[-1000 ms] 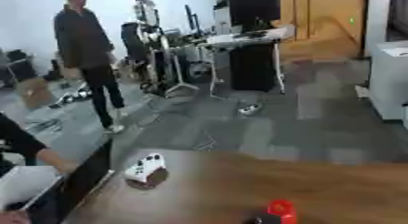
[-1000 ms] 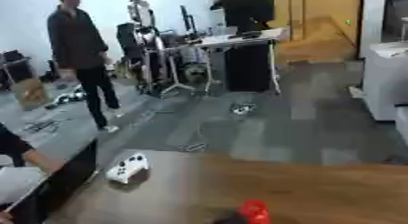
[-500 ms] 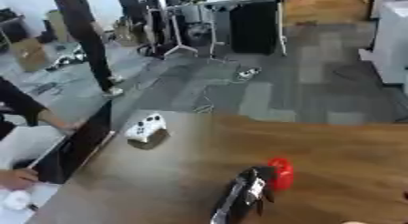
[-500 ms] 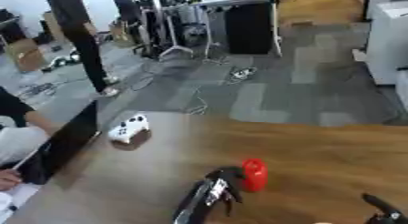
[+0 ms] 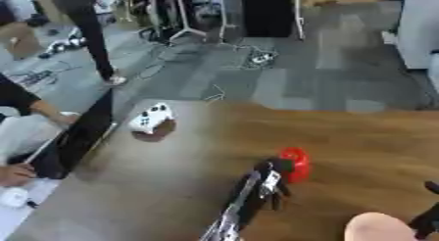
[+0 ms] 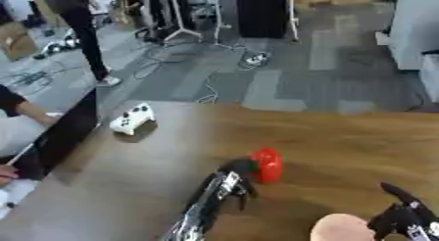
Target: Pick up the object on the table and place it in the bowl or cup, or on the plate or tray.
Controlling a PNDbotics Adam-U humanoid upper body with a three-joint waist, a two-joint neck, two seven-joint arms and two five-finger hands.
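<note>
Fingers of your left hand (image 6: 236, 179) hold the red object (image 6: 267, 164) from its left side. That red object is held above the wooden table (image 5: 369, 137), roughly at mid-table and just beyond the hand, with your left arm (image 5: 244, 205) running up to it from the lower edge. Your right hand (image 6: 403, 213) shows at the lower right corner, dark fingers pointing up and to the left, holding an object. That object, just left of the hand, is a rounded pinkish shape (image 6: 343, 229) you cannot make out. Well apart, near the table's far left corner, a white game controller (image 5: 151, 118) lies on the wood.
</note>
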